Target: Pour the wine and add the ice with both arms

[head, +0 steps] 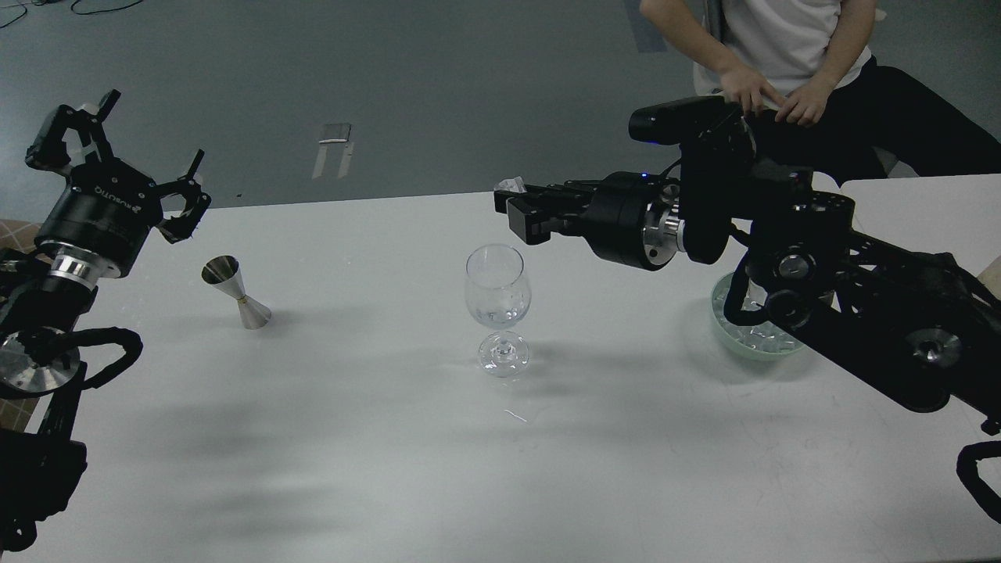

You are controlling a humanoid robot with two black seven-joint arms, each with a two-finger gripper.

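One ice cube (512, 185) clamped in right end effector (518, 205) above wine glass (497, 295); left end effector (129, 137) spread apart.

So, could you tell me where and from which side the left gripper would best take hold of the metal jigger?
Probably at the narrow waist of the jigger, where its two cones meet: the flared cups above and below would keep it from slipping. It stands upright, leaning a little, so a level approach from the left suits the open left gripper, which hovers well above it and to its left.
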